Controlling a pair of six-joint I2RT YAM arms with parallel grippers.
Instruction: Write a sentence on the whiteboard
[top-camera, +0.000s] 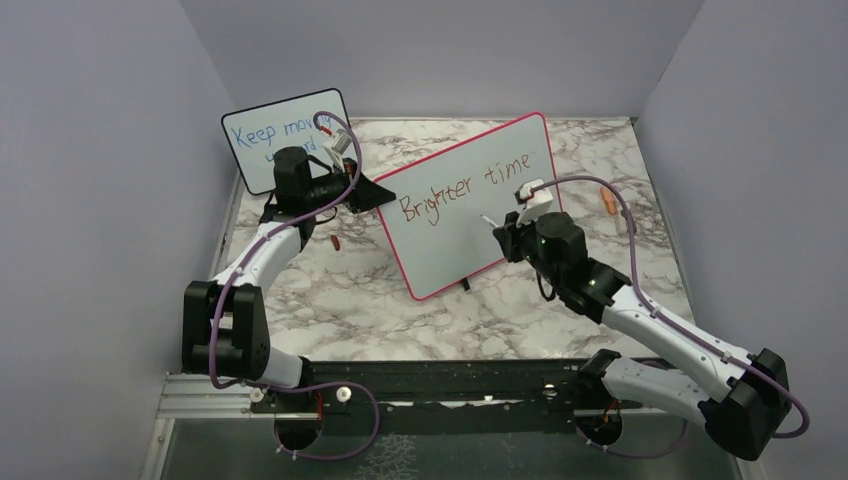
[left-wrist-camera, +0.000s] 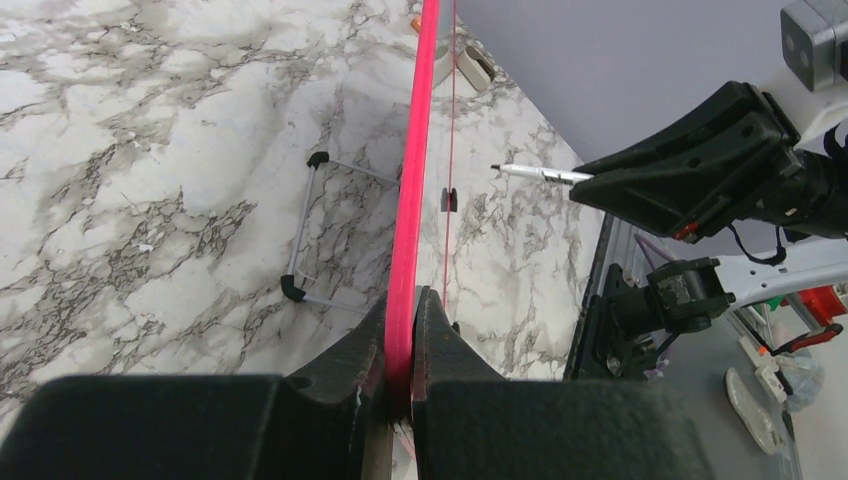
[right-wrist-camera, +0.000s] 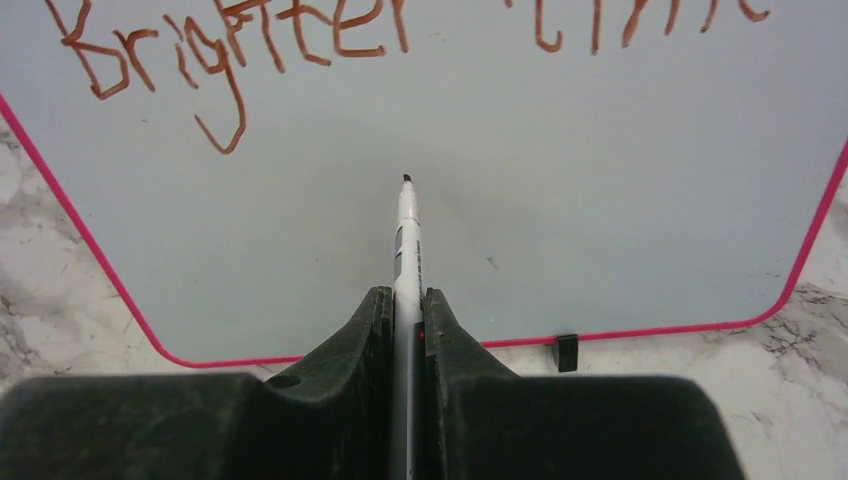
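The whiteboard (top-camera: 450, 250) with a red-pink frame stands tilted at mid-table. On it, in reddish-brown, are the words "Brighter time" (top-camera: 470, 185), also seen in the right wrist view (right-wrist-camera: 230, 40); no second line shows. My left gripper (top-camera: 375, 190) is shut on the board's left frame edge (left-wrist-camera: 415, 150), with its jaws (left-wrist-camera: 402, 320) clamped on the pink rim. My right gripper (top-camera: 503, 232) is shut on a white marker (right-wrist-camera: 407, 240). The marker's tip points at the blank area under the words. In the left wrist view the marker (left-wrist-camera: 530, 173) stands a small gap off the board.
A smaller black-framed board with blue writing (top-camera: 270, 135) stands at the back left, behind my left arm. An orange object (top-camera: 608, 200) lies to the right of the whiteboard. A small reddish piece (top-camera: 336, 242) lies near its left. The board's wire stand (left-wrist-camera: 300, 230) rests on the marble.
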